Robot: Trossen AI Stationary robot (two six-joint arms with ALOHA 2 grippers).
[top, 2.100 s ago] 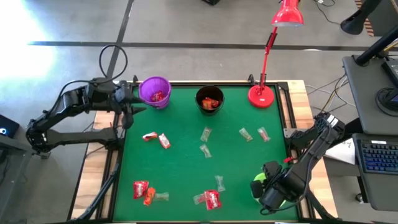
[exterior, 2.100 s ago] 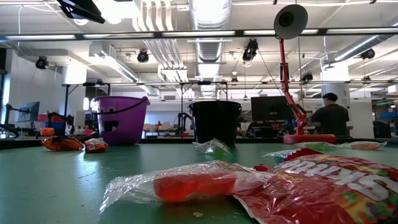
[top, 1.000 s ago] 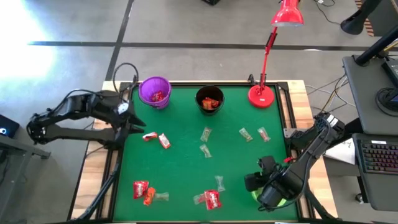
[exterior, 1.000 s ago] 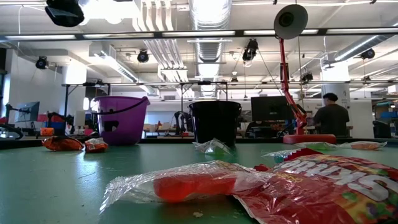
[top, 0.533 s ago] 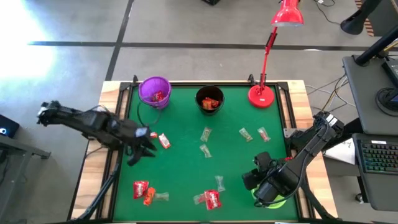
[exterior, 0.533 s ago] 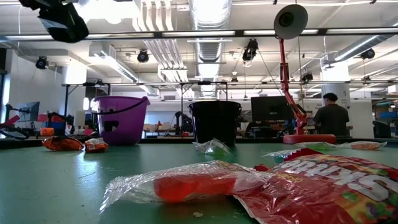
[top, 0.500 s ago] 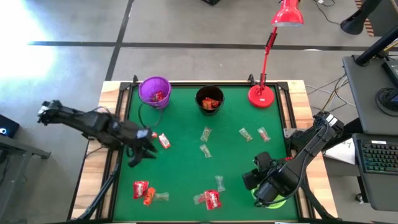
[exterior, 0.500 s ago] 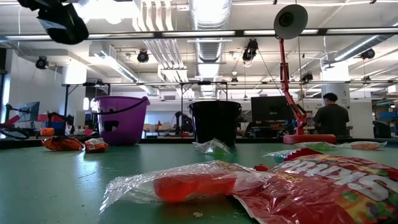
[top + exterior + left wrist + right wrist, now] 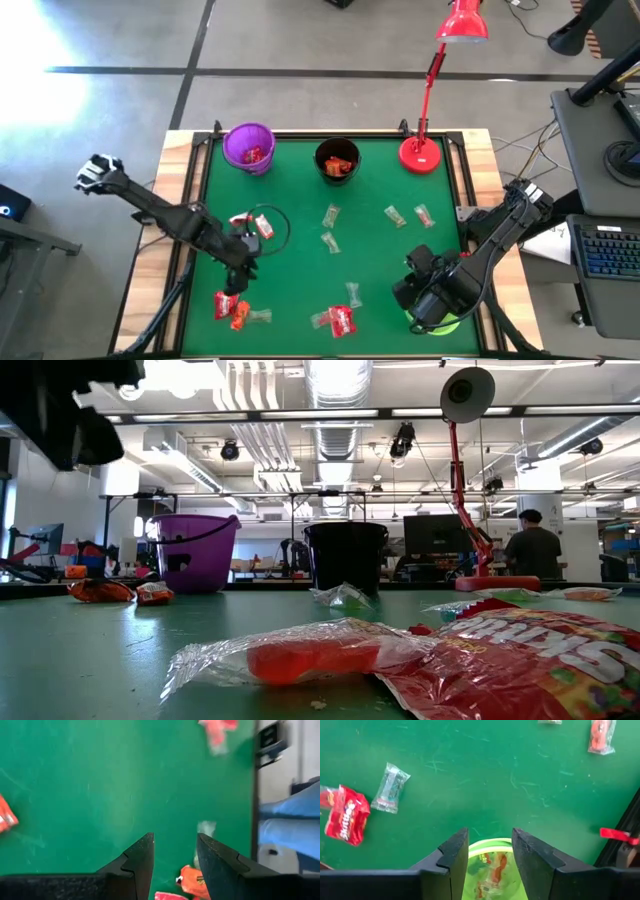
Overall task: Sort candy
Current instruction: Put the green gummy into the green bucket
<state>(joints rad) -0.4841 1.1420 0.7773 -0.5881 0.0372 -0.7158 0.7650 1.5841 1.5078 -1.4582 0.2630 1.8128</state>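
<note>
Candy in small wrappers lies scattered on the green table (image 9: 300, 270). A red piece (image 9: 225, 303), an orange piece (image 9: 240, 319) and a clear piece (image 9: 261, 316) lie near the front left. My left gripper (image 9: 243, 272) hovers open just beyond them, and the orange piece (image 9: 192, 877) shows past its fingers (image 9: 142, 855). My right gripper (image 9: 410, 290) hangs open above the green cup (image 9: 492, 867), which holds clear-wrapped candy. A red pack (image 9: 345, 820) and a clear piece (image 9: 390, 787) lie on the table to the left of the cup.
A purple cup (image 9: 249, 147) and a black cup (image 9: 337, 160), both holding candy, stand at the far edge beside a red desk lamp (image 9: 420, 152). More candy lies mid-table (image 9: 330, 216) and toward the right (image 9: 424, 214). A person (image 9: 530, 550) stands in the room behind.
My left gripper has swung from the table's left edge beside the purple cup toward the near edge and rightward, out over the table, and now hangs close to the front-left candy. No candy has moved.
</note>
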